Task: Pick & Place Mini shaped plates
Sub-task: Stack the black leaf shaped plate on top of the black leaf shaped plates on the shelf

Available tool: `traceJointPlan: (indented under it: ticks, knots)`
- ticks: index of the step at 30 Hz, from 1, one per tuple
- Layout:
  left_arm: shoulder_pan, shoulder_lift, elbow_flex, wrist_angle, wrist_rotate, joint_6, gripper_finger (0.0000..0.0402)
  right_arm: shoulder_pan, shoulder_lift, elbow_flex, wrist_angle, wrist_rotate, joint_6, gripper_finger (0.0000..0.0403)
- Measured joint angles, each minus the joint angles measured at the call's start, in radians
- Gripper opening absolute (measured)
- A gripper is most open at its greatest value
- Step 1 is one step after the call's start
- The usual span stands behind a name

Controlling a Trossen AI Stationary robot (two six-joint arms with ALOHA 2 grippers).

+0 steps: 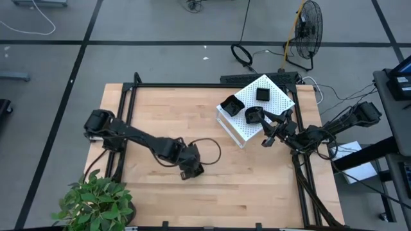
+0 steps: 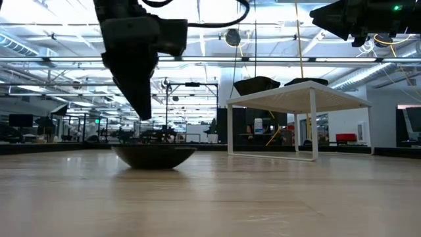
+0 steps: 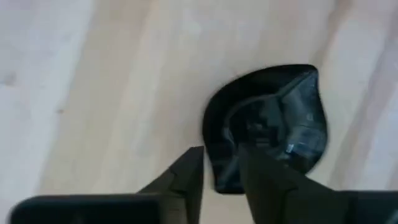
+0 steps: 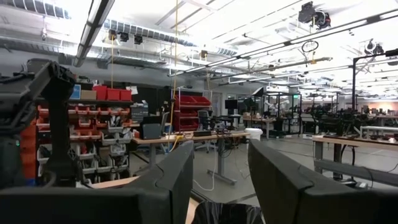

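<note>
One leaf-shaped glossy black mini plate [image 3: 273, 124] sits on its base on the table near the middle [image 2: 153, 157]. My left gripper [image 3: 221, 171] hangs above its rim [image 2: 145, 117], fingers pointing down and open by a narrow gap, clear of the plate. In the high view the left gripper [image 1: 191, 169] covers this plate. Three more black plates [image 1: 231, 104] [image 1: 262, 94] [image 1: 254, 115] rest on top of the white perforated box [image 1: 273, 102]. My right gripper [image 1: 270, 132] is open and held high [image 2: 355, 23] at the box's near right edge, holding nothing [image 4: 221, 174].
The white box [image 2: 299, 99] stands on thin legs at the table's far right. A potted plant [image 1: 96, 202] sits at the near left corner. A black frame rail [image 1: 192, 85] runs along the far edge. Bare wood lies across the near middle [image 1: 250, 186].
</note>
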Motion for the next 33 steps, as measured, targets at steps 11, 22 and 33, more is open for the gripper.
traceJointPlan:
  ticks: [11, 22, 33]
  knots:
    - [-0.009, 0.105, -0.001, 0.051, -0.131, 0.487, 0.0181, 0.0, 0.0, 0.0, -0.044, -0.001, 0.051, 0.0141]
    - [0.078, 0.141, 0.0, 0.238, 0.098, 0.75, 0.0182, 0.0, 0.0, 0.0, -0.065, -0.001, 0.083, 0.0141]
    - [0.129, 0.179, 0.001, 0.218, 0.144, 0.754, 0.0161, 0.0, 0.001, 0.0, -0.101, -0.002, 0.125, 0.0141]
